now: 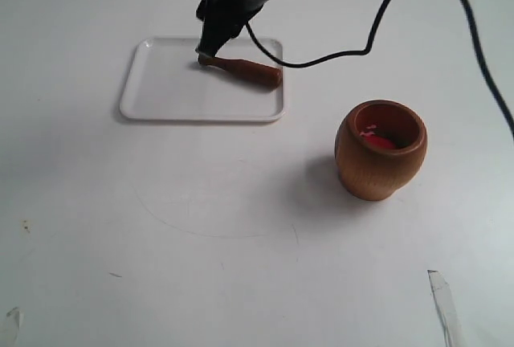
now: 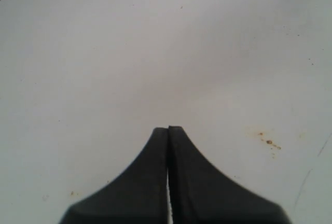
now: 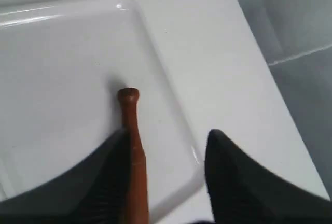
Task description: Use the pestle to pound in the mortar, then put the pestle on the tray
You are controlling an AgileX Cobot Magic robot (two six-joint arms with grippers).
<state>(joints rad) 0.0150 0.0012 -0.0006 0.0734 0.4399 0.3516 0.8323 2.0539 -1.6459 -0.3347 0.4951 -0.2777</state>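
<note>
The pestle [image 1: 245, 69] lies flat on the white tray [image 1: 161, 98] at the back left, its thick end toward the tray's right rim. My right gripper [image 1: 210, 42] has reached across and hovers over the thin knobbed end. In the right wrist view the gripper [image 3: 167, 136] is open; the pestle [image 3: 134, 146] rests on the tray [image 3: 62, 79] well below, partly hidden behind one finger, with a wide gap to the other finger [image 3: 233, 182]. The brown mortar [image 1: 380, 150] stands upright at the right, reddish bits inside. My left gripper [image 2: 168, 129] is shut on nothing above bare table; the exterior view does not show it.
A black cable [image 1: 353, 46] hangs from the right arm behind the mortar. A pale strip [image 1: 442, 299] lies at the front right of the table. The table's edge and grey floor [image 3: 290, 37] lie just beyond the tray's corner. Brown specks [image 2: 270, 142] mark the tabletop.
</note>
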